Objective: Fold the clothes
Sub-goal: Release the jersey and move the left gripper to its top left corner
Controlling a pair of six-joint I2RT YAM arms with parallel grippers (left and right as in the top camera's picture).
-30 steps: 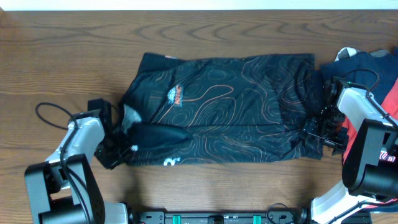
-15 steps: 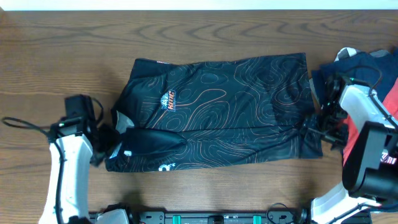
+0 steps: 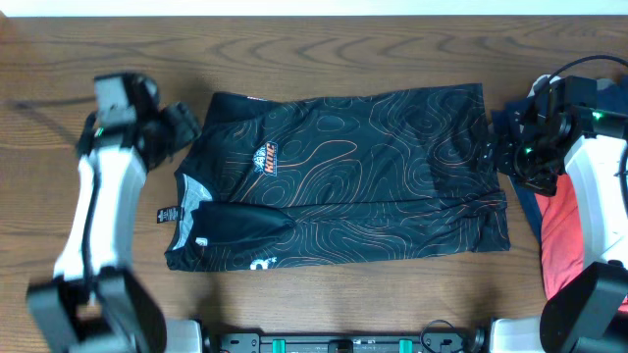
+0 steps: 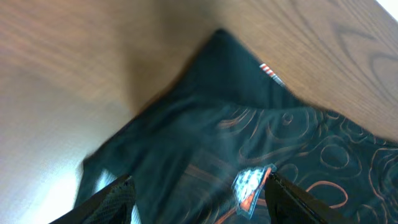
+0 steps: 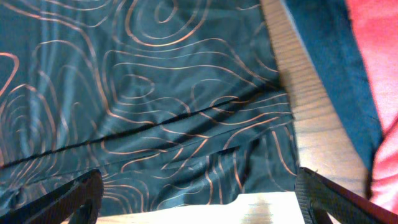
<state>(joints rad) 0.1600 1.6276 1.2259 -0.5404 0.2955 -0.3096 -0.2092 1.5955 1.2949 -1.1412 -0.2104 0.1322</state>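
The clothes, a black jersey (image 3: 373, 167) with thin orange contour lines, lie flat on the wooden table with the near edge folded over. An orange-white crest (image 3: 265, 157) shows near the left end. My left gripper (image 3: 183, 124) hovers open above the jersey's back left corner, holding nothing. In the left wrist view the left gripper (image 4: 199, 190) has the jersey (image 4: 205, 130) and its crest (image 4: 252, 183) below its spread fingers. My right gripper (image 3: 497, 155) stands open at the jersey's right edge. In the right wrist view the right gripper (image 5: 198, 190) is empty above the jersey's (image 5: 155, 93) right edge.
A pile of other garments lies at the far right: a navy one (image 3: 589, 98) and a red one (image 3: 567, 235), under the right arm. In the right wrist view the navy garment (image 5: 329, 68) and the red garment (image 5: 379, 56) lie just past a strip of bare table (image 5: 314, 124).
The left gripper let go of the jersey's left end, opened and swung up toward the back left corner. The right gripper opened wider and drew back along the right edge.
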